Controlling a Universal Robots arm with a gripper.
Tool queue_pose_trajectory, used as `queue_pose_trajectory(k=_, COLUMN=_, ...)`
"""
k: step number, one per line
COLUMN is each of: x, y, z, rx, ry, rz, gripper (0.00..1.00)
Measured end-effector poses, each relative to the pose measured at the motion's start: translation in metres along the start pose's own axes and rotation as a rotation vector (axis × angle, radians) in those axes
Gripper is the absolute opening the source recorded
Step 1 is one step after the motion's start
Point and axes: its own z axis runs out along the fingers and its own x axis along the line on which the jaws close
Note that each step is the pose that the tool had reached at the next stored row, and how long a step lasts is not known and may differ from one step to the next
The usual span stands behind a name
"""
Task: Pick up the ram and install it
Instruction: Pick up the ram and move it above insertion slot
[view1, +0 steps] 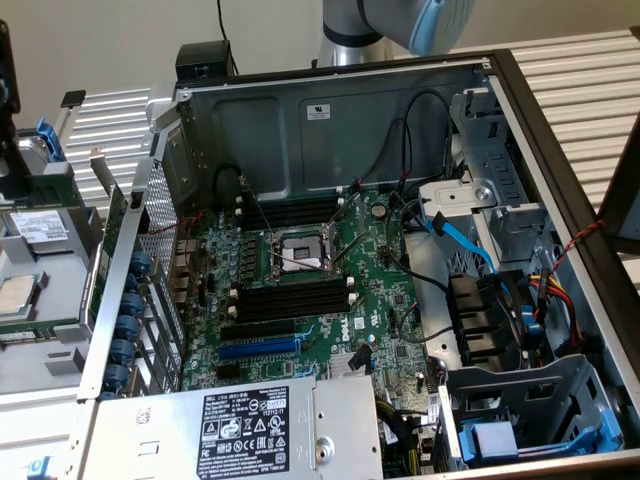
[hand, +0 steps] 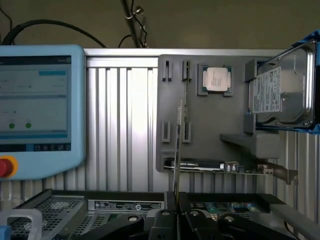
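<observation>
The ram (hand: 178, 145), a thin flat strip seen edge-on, stands pinched between the narrowly closed fingers of the gripper (hand: 177, 206) and rises straight out of them. Beyond it, a matte grey holder (hand: 215, 125) carries a square silvery processor (hand: 216, 79), a metal hard drive (hand: 282, 85) and a flat card (hand: 200, 164), with a pale-blue pendant (hand: 35, 100) beside. In the exterior view, the open steel case (view1: 330, 120) shows a green motherboard (view1: 385, 300) and long black slots (view1: 295, 300).

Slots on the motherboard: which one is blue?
The long slot between the black slots and the power supply; the other long ones are black.
</observation>
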Motion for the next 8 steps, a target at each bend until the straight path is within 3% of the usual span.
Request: queue_pose_trajectory(k=8, x=-0.001, y=-0.0307, z=-0.0013, rx=-0.0038, ry=0.0001, rz=0.000, gripper=0.14)
